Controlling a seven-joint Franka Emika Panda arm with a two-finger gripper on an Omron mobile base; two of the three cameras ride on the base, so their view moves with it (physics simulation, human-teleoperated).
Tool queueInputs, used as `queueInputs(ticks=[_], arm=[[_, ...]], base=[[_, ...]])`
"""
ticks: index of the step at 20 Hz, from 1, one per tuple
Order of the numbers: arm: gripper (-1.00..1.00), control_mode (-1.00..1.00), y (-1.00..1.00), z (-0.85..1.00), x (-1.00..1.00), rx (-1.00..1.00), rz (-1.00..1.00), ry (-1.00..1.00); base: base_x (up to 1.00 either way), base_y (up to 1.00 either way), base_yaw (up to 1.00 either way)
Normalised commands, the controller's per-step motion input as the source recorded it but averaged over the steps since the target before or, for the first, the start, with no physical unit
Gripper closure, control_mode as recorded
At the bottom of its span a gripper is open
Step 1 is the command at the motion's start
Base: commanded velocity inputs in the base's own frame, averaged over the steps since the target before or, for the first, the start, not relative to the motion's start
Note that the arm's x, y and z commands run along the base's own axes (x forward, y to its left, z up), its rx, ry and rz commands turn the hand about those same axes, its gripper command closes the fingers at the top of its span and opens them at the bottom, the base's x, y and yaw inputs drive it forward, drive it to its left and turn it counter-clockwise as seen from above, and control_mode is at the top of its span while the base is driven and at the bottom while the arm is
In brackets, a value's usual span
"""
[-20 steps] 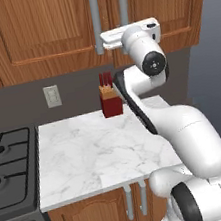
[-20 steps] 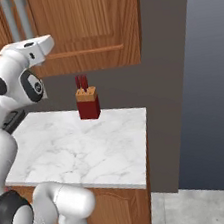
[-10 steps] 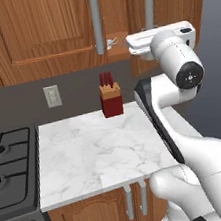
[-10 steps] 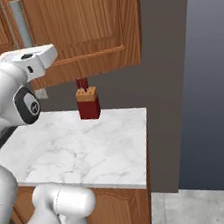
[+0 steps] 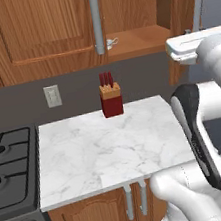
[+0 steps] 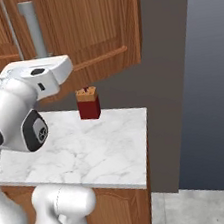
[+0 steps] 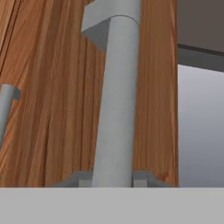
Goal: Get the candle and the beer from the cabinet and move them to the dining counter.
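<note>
the gripper (image 7: 112, 179) is clenched around the smooth silver bar handle (image 7: 114, 100) of the cabinet (image 5: 136, 37), whose grained wood door (image 5: 185, 24) stands swung wide, baring a wooden shelf. the white arm reaches up at its edge. below, a red knife block (image 5: 111, 101) stands on the veined marble worktop (image 5: 113, 147).

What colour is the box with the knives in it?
The knife block is dark red with a tan top, clearest in the left base view.
</note>
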Motion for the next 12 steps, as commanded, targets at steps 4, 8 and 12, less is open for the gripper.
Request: queueInputs(ticks=[4,8,12], arm=[[-1.00,-1.00,-0.07,-0.21,-0.86,0.00,0.00,-0.04],[-1.00,-1.00,0.34,-0.01,-1.00,-0.05,0.00,-0.20],[-1.00,-1.00,0.97,0.00,-0.84,-0.18,0.00,-0.19]], base=[[0.00,0.00,0.00],[0.00,0.00,0.00],[0.00,0.00,0.00]])
